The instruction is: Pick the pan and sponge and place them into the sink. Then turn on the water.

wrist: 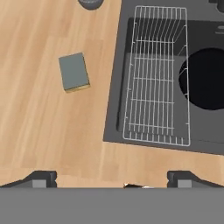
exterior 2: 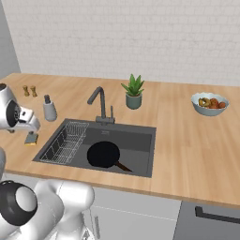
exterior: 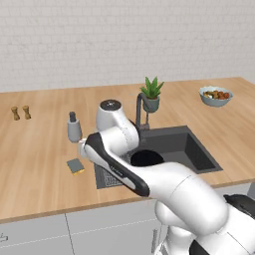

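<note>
The pan (exterior 2: 104, 154) already lies in the sink (exterior 2: 140, 136), toward the middle of the basin floor with its handle pointing to the near right, so the step in hand looks like the sponge (wrist: 74, 72). It sits flat on the worktop (wrist: 39, 127) just left of the sink's left rim, grey-green face up with a yellow edge showing. The tool (wrist: 112, 178) hangs above the worktop near the sink's near-left corner, its two tips spread wide with nothing between them (empty, ready to take something). The next move, as I judge it, calls for shifting left and farther back until the tips straddle the sponge, then lowering onto it.

The right base view shows the whole pan with its handle, and the faucet (exterior 2: 99, 101) clear at the far rim. In the left base view the arm covers most of the pan, but the sponge (exterior: 75, 166) is plain there, near the grey dispenser (exterior: 74, 128). The hand view gives the wire rack (wrist: 158, 74) from above, between sponge and pan
</note>
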